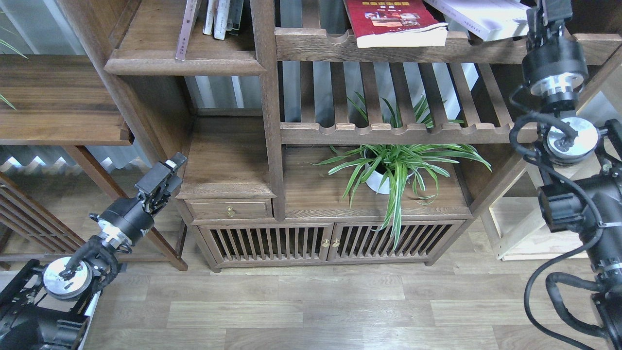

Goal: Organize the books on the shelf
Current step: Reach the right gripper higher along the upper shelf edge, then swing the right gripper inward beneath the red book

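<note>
Books (216,17) stand upright at the back of the solid plank shelf (184,65) in the upper left of the bookcase, with one thin volume (186,29) leaning apart from them to the left. On the slatted rack (388,46) to the right lies a red book (393,22) with photos on its cover, its lower edge overhanging the scalloped front rail, and beside it a thick white book (481,19) lying at an angle. The right gripper (551,12) is up at the white book's right end, close against it; the fingers run out of view at the top, so I cannot tell whether they grip it. The left gripper (167,175) hangs low beside the small drawer (229,209), its fingers close together with nothing between them. A spider plant (393,167) sits in a white pot below the racks.
</note>
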Action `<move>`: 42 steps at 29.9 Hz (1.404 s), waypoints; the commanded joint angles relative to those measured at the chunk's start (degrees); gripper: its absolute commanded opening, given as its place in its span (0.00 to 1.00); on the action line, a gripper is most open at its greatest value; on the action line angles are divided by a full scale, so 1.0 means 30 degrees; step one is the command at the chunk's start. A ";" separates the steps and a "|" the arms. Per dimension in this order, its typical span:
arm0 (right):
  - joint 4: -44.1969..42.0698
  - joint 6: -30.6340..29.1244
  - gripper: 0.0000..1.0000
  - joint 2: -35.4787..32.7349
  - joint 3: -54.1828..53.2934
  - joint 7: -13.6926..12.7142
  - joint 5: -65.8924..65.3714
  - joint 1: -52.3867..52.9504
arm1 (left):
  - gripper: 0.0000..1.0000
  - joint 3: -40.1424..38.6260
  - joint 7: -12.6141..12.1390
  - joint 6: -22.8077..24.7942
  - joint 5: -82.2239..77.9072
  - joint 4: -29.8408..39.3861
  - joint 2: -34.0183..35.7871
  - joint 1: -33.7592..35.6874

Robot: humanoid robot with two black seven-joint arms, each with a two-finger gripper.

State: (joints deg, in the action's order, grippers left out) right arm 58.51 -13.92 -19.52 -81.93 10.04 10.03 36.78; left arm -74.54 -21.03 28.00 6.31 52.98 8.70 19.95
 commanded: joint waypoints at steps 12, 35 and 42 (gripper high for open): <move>0.2059 -0.1158 0.99 0.0587 0.0063 -0.0037 0.0113 -0.0568 | 0.99 0.0120 -0.0137 0.0000 0.0066 -0.0550 -0.0001 0.0264; 0.4257 -0.4694 0.99 0.1085 0.3458 -0.0272 -0.1028 -0.4698 | 0.99 0.0150 -0.0167 0.0000 0.0066 -0.1283 -0.0001 0.0733; 0.4345 -0.4694 0.99 0.1583 0.3812 -0.0272 -0.1760 -0.5461 | 0.99 0.0150 -0.0166 0.0000 0.0066 -0.1401 0.0087 0.0733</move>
State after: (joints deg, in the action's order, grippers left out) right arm 71.35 -28.00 -15.27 -70.75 9.22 6.01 21.16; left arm -74.07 -21.59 28.00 6.51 48.84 8.93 22.15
